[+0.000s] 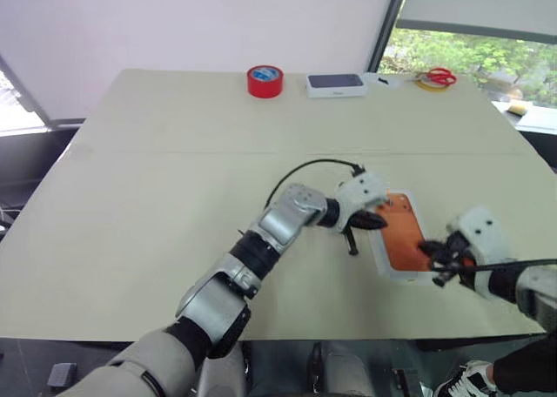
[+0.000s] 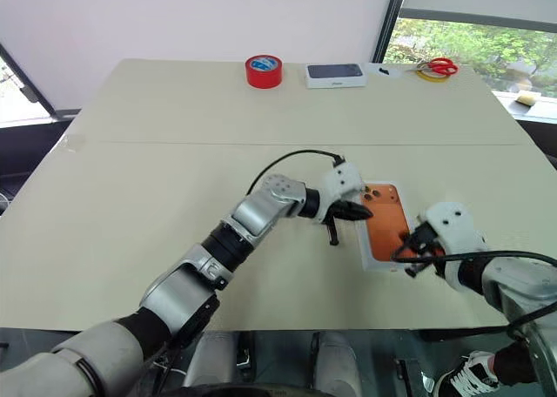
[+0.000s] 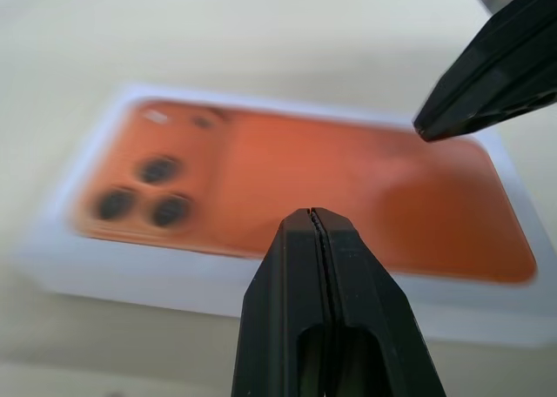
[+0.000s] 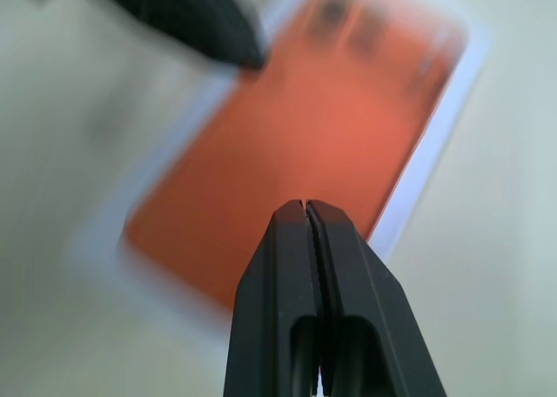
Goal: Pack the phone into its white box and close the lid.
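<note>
Phone (image 1: 403, 232): out of sight; the orange one is the picture on top of the closed white box (image 1: 380, 262), lenses at the far end, on the right, near side of the table (image 1: 157, 179).
Left gripper (image 1: 372, 221): fingers pressed together, holding nothing, tip at the left edge of the box.
Right gripper (image 1: 432, 256): fingers pressed together too, holding nothing, at the near right end of the phone picture.
Lid: already on the box.
Far side: red tape roll (image 1: 265, 80), a blue-topped white box (image 1: 336, 84), scissors (image 1: 440, 76).
What could go wrong: a closed tip could poke the lid and tip it up, or shove the light box sideways. Then the lid would not sit flat.
</note>
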Available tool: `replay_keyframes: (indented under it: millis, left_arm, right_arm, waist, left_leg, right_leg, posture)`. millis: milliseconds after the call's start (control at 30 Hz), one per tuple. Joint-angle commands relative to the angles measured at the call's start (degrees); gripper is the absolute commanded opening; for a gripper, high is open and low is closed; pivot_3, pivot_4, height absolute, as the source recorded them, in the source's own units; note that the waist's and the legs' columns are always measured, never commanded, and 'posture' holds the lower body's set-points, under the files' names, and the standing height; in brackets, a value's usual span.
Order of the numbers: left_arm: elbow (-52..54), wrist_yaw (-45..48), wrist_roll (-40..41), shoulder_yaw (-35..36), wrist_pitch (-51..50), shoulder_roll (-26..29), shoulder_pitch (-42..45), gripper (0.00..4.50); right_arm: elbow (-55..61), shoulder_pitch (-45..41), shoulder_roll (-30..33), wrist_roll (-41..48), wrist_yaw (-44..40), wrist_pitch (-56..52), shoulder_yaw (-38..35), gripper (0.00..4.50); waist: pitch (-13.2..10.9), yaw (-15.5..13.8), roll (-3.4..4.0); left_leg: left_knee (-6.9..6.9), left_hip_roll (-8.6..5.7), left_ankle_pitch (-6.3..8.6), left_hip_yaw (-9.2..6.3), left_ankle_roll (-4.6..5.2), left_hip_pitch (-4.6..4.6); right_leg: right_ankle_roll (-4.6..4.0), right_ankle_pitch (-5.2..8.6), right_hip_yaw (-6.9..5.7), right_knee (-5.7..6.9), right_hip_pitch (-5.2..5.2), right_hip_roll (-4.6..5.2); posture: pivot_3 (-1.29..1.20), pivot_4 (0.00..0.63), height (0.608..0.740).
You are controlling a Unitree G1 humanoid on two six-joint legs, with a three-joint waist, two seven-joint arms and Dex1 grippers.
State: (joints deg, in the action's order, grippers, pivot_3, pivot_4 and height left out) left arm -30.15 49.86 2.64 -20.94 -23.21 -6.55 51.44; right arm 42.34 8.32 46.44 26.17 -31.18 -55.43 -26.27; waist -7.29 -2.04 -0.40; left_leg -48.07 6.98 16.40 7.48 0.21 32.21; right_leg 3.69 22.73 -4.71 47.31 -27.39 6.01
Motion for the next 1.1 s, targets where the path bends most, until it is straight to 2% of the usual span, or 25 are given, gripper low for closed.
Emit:
replay_keyframes:
  millis: [33, 233, 333, 400, 700, 1100]
  left_arm:
    - [4.43, -4.00, 3.21, 7.46, 1.63, 2.13, 0.86, 0.00]
    - [10.41, -13.36, 3.98, 16.07, -0.08, 8.35, -2.81, 0.00]
    - [15.41, -19.01, 2.29, 19.87, -2.39, 13.84, -7.21, 0.00]
    - [18.14, -21.52, 2.95, 21.28, -4.33, 15.08, -8.74, 0.00]
    - [23.34, -31.98, 2.80, 25.00, -7.78, 16.33, -13.10, 0.00]
    - [25.09, -33.09, 3.10, 22.59, -9.87, 16.25, -14.56, 0.00]
  right_arm:
    - [-1.71, -6.20, -2.71, -2.83, 5.28, 5.48, -0.92, 0.06]
    - [-4.81, -16.90, -10.25, 0.13, 10.00, 5.59, 1.05, 0.06]
    - [-5.89, -20.50, -14.89, -3.05, 14.88, 6.14, 8.02, 0.06]
    - [-5.91, -21.41, -17.29, -3.72, 16.67, 5.99, 10.49, 0.06]
    - [-7.83, -23.54, -24.82, -5.28, 21.69, 6.73, 15.17, 0.06]
    - [-9.59, -24.37, -26.73, -5.45, 22.51, 7.71, 15.36, 0.06]
  waist:
    - [0.00, -0.02, 0.00]
    - [0.01, -0.27, 0.03]
    - [0.02, 0.19, 0.03]
    - [0.01, 0.31, 0.02]
    - [0.01, -0.09, 0.00]
    - [0.01, -0.06, 0.01]
  left_leg:
    - [0.00, 0.00, 0.00, 0.01, 0.00, 0.00]
    - [0.00, -0.01, -0.02, 0.03, -0.02, 0.00]
    - [-0.03, -0.01, -0.03, 0.05, -0.03, 0.00]
    - [-0.01, -0.01, -0.08, 0.06, -0.11, 0.01]
    - [-0.05, -0.04, -0.14, 0.08, -0.23, 0.03]
    - [-0.01, -0.03, -0.13, 0.07, -0.23, 0.04]
  right_leg:
    - [0.01, 0.00, 0.00, 0.01, 0.00, -0.01]
    - [0.02, -0.01, -0.01, 0.06, 0.03, -0.04]
    - [0.14, -0.07, -0.01, 0.08, 0.04, -0.04]
    - [0.20, -0.10, -0.01, 0.18, 0.01, -0.04]
    - [0.19, -0.10, -0.04, 0.23, 0.02, -0.02]
    - [0.20, -0.10, -0.04, 0.28, -0.06, -0.03]
  posture:
    - [0.00, 0.150, 0.637]
    - [0.00, 0.150, 0.637]
    - [0.00, 0.150, 0.637]
    - [0.00, 0.150, 0.637]
    - [0.00, 0.150, 0.637]
    - [0.00, 0.150, 0.637]
